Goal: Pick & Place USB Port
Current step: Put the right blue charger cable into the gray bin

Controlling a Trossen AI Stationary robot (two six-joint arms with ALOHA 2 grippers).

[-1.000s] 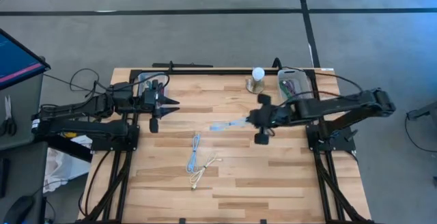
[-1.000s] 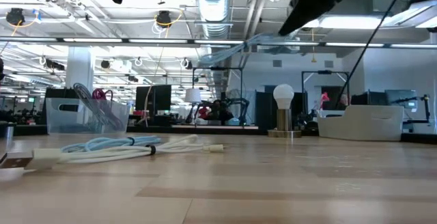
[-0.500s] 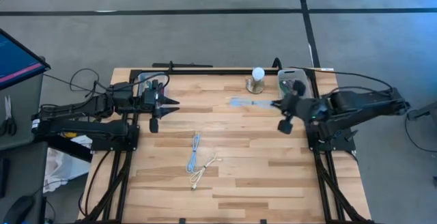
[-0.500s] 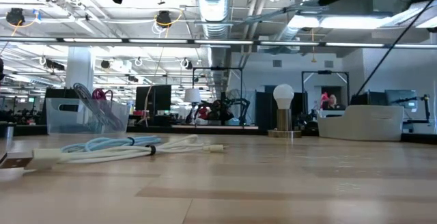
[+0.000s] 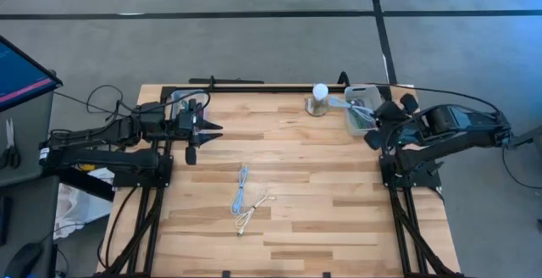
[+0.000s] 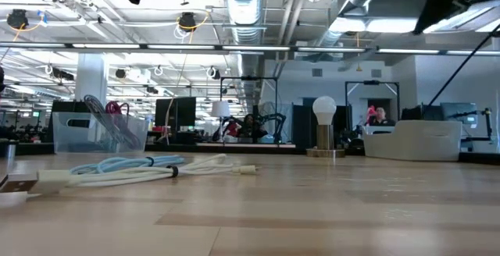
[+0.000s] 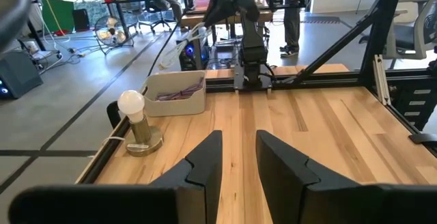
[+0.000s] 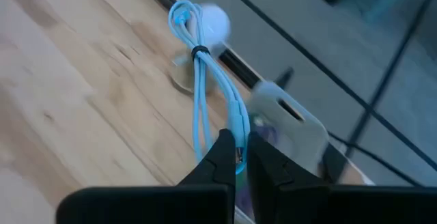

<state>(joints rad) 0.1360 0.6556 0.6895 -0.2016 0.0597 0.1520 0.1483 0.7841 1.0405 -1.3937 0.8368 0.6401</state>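
Observation:
A light-blue USB cable bundle (image 8: 199, 67), tied with a black band, sticks out from my right gripper (image 8: 241, 157), which is shut on it. In the high view the gripper (image 5: 371, 119) is over the white bin (image 5: 362, 91) at the table's far right, and the cable (image 5: 341, 102) reaches toward the bulb lamp (image 5: 319, 99). My left gripper (image 7: 238, 157) waits open at the table's left side (image 5: 207, 130), with nothing between its fingers. A second blue cable (image 5: 241, 189) and a cream cable (image 5: 254, 209) lie flat on the table's middle. My right gripper pinches the bundle's strands (image 8: 236, 134) near one end between its two fingers. The fingers come from the table's right side, slanting down. The bundle runs on ahead of the fingertips, lifted clear of the table, above the bin and the lamp's edge.
The bulb lamp (image 7: 134, 118) stands on its round base just left of the bin (image 7: 175, 91), which holds cables. A clear bin (image 6: 94, 131) stands at the far left. The two loose cables show in the low view (image 6: 148, 165).
My right gripper has drawn back from the table's middle toward the right and far edges, rising a little and rolling, and now is over the white bin. The blue bundle has gone with it, lifted clear throughout, and now points toward the lamp.

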